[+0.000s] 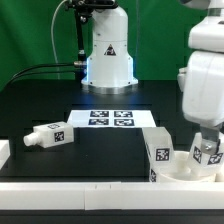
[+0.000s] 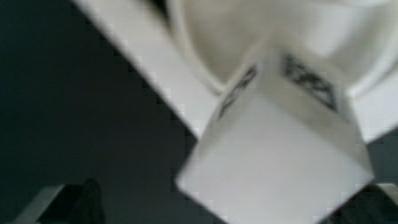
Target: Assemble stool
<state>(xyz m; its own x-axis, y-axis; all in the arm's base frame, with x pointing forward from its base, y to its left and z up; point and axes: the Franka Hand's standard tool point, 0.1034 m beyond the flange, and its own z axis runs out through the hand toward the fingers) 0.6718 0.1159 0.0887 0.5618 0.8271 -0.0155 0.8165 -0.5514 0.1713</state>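
Observation:
The stool's round white seat (image 1: 176, 173) lies at the front of the exterior view's right. Two stubby tagged legs stand on it, one (image 1: 158, 148) toward the left and one (image 1: 208, 152) toward the right. A third leg (image 1: 50, 135) lies loose on the black table on the left. My gripper (image 1: 203, 133) hangs just above the right-hand standing leg. In the wrist view that leg (image 2: 267, 140) fills the space between my dark fingertips (image 2: 71, 203), and my gripper (image 2: 228, 207) is open around it with a gap showing on one side.
The marker board (image 1: 110, 118) lies flat mid-table in front of the arm's white base (image 1: 108, 55). A white block (image 1: 4, 152) sits at the left edge. A green backdrop stands behind the table.

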